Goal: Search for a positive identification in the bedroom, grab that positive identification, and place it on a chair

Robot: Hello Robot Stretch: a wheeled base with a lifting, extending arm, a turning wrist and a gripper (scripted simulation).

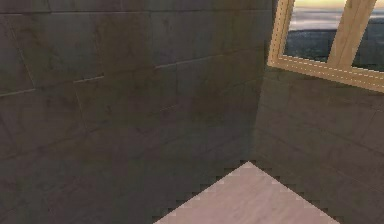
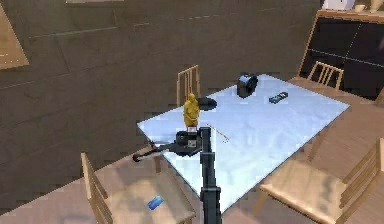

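Pale tabletop across centre of arm side view. Wooden chair at lower left. Dark arm up from bottom edge. Tool at tabletop's left corner, holding nothing. Yellow figurine just above. Small blue card-like thing flat on chair seat.

Window is getting cropped by the forward view's top and right edges. Arm side view: cabinet is running off the top right corner and the right-hand chair off the bottom edge. A blue speck is sitting on the left chair's seat, too small to name. Same for the dark flat item by the tabletop's far right edge. The jaws are overlapping the tabletop's left corner, and they're holding nothing.
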